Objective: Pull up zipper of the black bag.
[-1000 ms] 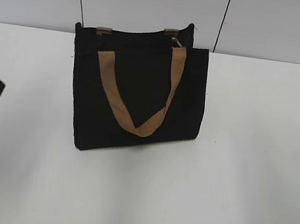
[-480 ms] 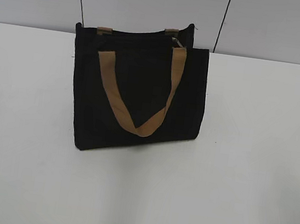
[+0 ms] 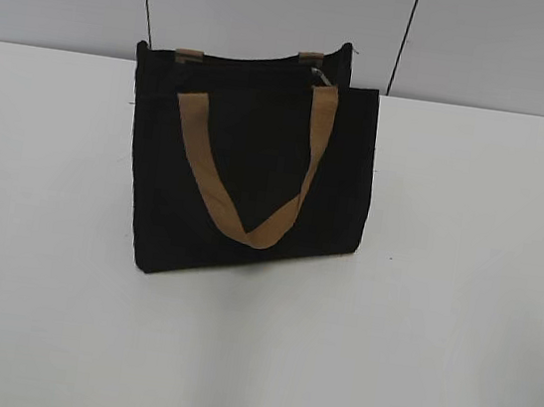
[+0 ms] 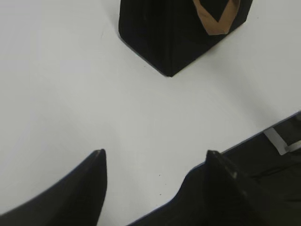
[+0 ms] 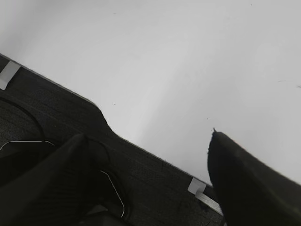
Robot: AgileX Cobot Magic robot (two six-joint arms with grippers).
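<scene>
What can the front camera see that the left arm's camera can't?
Only the exterior view shows the top of the black bag, with the silver zipper near its right end, and the grey wall behind. Only the left wrist view shows the left gripper, open and empty, and the table's dark front edge. Both show the bag's lower part, its tan handle and the white table.

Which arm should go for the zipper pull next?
Probably left. The left gripper faces the black bag, jaws open. The right gripper doesn't see the bag. The zipper sits at the bag's top right, though.
</scene>
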